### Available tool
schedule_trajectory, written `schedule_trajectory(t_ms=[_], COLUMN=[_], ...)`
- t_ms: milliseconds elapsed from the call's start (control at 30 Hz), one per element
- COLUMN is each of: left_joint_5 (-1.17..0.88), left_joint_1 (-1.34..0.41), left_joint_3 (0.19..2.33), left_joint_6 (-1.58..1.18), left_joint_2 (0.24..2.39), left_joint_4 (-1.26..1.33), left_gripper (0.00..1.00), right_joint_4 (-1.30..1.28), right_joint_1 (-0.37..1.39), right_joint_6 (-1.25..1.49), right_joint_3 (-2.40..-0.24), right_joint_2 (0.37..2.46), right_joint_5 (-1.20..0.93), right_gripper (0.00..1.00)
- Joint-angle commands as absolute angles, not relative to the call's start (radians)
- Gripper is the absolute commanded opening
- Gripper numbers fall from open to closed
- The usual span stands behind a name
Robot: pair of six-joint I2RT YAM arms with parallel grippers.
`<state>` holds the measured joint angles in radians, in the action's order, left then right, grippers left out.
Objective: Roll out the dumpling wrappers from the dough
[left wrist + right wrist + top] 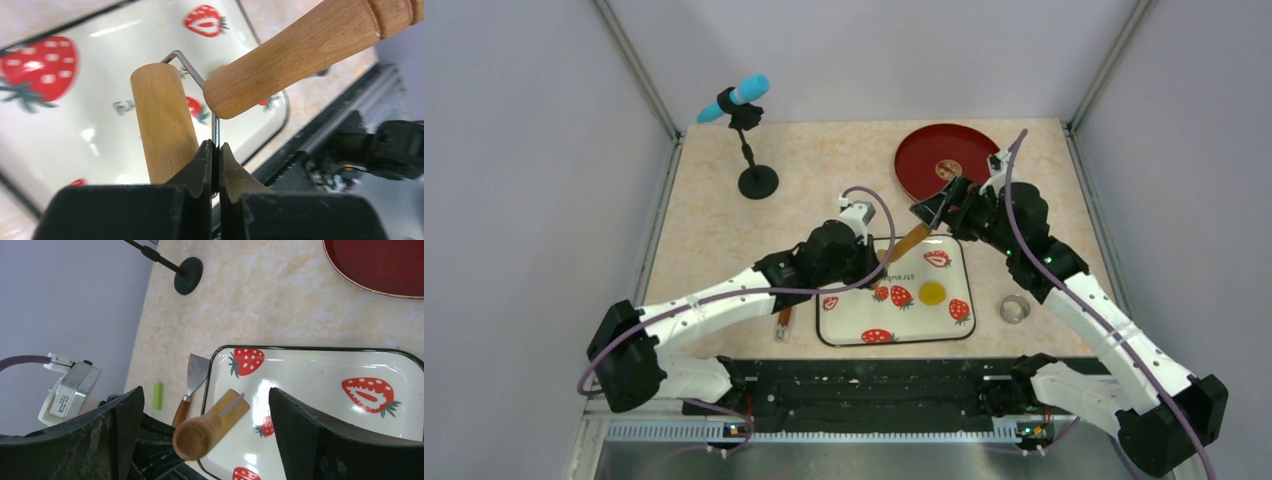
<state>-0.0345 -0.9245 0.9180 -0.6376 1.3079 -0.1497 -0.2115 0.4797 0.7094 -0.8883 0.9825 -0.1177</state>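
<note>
Left pincer (874,262), seen from above, sits at the tan wooden roller (907,243) over the 11 o'clock corner of the white strawberry-print tray (854,315). The flat round bright yellow dough disc (932,293) lies at 3 o'clock from the tray's middle. In the left wrist view, its jaws are clamped on the roller's thin wire frame. In the right wrist view, the right pincer (205,400) gapes wide, with the roller's handle end between its fingers, untouched.
</note>
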Motion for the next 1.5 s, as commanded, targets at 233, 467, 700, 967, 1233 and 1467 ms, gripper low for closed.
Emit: schedule_trajectory(t_ms=[233,467,700,967,1233,1467], left_joint_5=[0.542,0.756,0.784,0.804,0.816,0.806], left_joint_1=[-1.057,-1.148,-1.181,-1.198,-1.200,-1.205], left_joint_3=[0.980,1.009,1.042,1.048,1.045,1.045], left_joint_6=[-0.289,-0.182,-0.166,-0.145,-0.141,-0.149], left_joint_2=[1.129,1.143,1.181,1.207,1.205,1.206], left_joint_4=[-0.384,-0.418,-0.431,-0.442,-0.442,-0.442], left_gripper=[0.00,0.00,0.00,0.00,0.00,0.00], right_joint_4=[-0.276,-0.088,-0.065,0.050,-0.011,-0.035], right_joint_1=[0.402,0.405,0.495,0.517,0.537,0.541], right_joint_6=[0.950,1.059,1.066,1.134,1.091,1.072], right_joint_3=[-0.914,-0.875,-0.920,-0.909,-0.935,-0.946], right_joint_2=[1.037,1.147,1.281,1.302,1.335,1.342], right_joint_5=[-0.443,-0.617,-0.664,-0.695,-0.729,-0.745], right_gripper=[0.99,0.83,0.76,0.69,0.64,0.62])
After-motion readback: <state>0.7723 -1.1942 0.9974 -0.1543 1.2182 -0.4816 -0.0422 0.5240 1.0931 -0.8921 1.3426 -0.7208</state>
